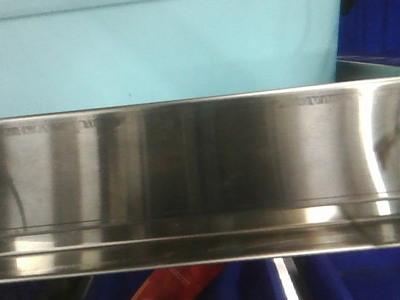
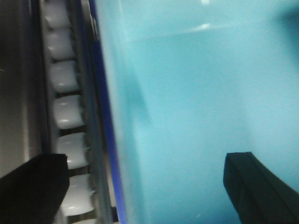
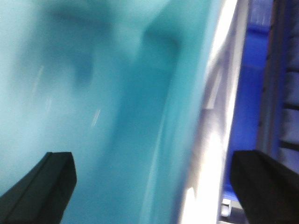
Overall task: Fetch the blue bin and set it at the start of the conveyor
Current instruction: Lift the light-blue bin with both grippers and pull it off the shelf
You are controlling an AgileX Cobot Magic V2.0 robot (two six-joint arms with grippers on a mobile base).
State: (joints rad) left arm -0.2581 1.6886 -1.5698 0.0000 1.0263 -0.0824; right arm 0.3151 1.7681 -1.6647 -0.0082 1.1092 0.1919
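Note:
The blue bin (image 1: 155,48), a pale aqua tub, fills the top of the front view behind a steel rail. In the left wrist view the blue bin (image 2: 201,102) takes up the right side. My left gripper (image 2: 147,186) is open, its two black fingers astride the bin's left wall, one outside it and one inside. In the right wrist view the blue bin (image 3: 93,93) shows its blurred inside. My right gripper (image 3: 152,186) is open too and straddles the bin's bright right rim. The conveyor start is out of view.
A shiny stainless-steel rail (image 1: 203,178) spans the front view below the bin. White rollers (image 2: 65,116) run in a track just left of the bin. Dark blue crates (image 1: 379,19) stand at the right, and a red packet (image 1: 164,295) lies below the rail.

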